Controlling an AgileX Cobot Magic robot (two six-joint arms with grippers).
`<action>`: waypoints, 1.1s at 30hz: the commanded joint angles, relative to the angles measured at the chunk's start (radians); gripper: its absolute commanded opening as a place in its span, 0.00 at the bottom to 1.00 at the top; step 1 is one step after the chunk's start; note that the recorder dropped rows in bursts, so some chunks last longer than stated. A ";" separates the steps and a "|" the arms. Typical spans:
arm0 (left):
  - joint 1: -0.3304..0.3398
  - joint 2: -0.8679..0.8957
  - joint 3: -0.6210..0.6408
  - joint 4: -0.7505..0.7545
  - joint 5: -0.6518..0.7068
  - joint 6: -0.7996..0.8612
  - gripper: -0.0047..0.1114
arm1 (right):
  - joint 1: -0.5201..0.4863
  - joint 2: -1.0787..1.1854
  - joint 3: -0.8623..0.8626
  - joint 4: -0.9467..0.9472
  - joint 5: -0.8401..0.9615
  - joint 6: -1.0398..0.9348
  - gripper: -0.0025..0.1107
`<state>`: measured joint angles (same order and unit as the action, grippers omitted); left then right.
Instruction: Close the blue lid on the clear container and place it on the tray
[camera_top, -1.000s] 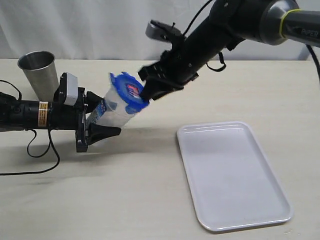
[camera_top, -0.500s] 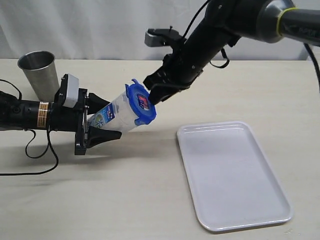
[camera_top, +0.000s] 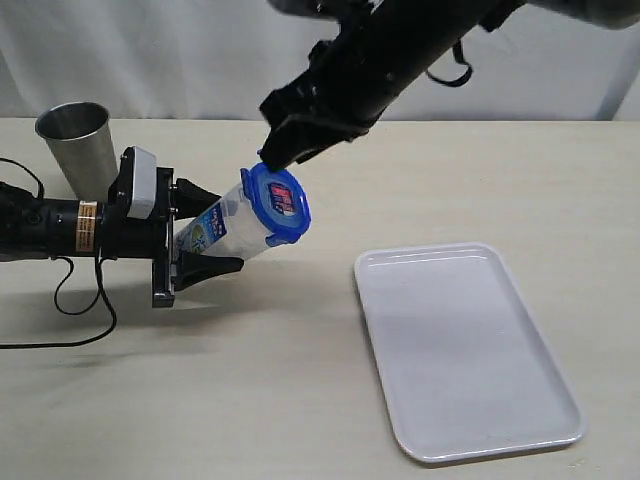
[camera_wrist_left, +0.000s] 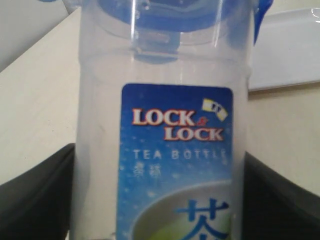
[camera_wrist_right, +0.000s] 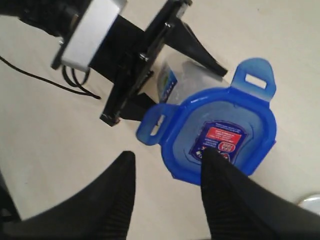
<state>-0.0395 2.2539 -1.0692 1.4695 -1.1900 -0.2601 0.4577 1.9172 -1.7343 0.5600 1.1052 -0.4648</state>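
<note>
In the lower-right foreground, the flat white rectangular plastic tray (camera_top: 470, 350) lies on the pale tabletop (camera_top: 300, 400) with nothing on it, so placing the container there is not yet done.

Farther back, at left of centre, the left gripper (camera_top: 228, 228) reaches in horizontally and clamps the lower body of the tall, ridged, translucent clear container (camera_top: 240, 218). It holds the container off the table, tilted, with its mouth aimed up and to the right, well apart from the tray. The left wrist view shows the printed blue label (camera_wrist_left: 175, 165) filling the frame, with black fingers pressed against both sides.

The small rounded-square blue lid (camera_top: 277, 205), with a red-and-white sticker on top, sits on the container's mouth. In the right wrist view two of the lid's (camera_wrist_right: 220, 140) snap tabs flare outward, so it appears seated but not latched. By that reading, locking the tabs comes first and the carry to the tray follows.

Just above the lid, at upper centre, the right gripper (camera_top: 280, 150) hangs from its black arm. Its ridged fingers (camera_wrist_right: 115, 195) are spread and grasp nothing, and whether one pad brushes the lid's edge cannot be told.

At the far left, a grey metal cup (camera_top: 78, 145) stands upright behind the left arm, against a white curtain (camera_top: 150, 50).
</note>
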 joint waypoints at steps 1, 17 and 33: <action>-0.007 0.000 -0.004 -0.024 -0.031 0.002 0.04 | 0.103 0.002 0.061 -0.153 -0.188 0.088 0.39; -0.007 0.000 -0.004 -0.021 -0.031 -0.005 0.04 | 0.173 0.070 0.063 -0.269 -0.258 0.242 0.38; -0.007 0.000 -0.004 -0.023 -0.031 -0.008 0.04 | 0.182 -0.005 0.037 -0.186 -0.245 0.112 0.38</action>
<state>-0.0396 2.2539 -1.0692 1.4574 -1.2051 -0.2619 0.6376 1.9325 -1.6894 0.3711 0.8446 -0.3383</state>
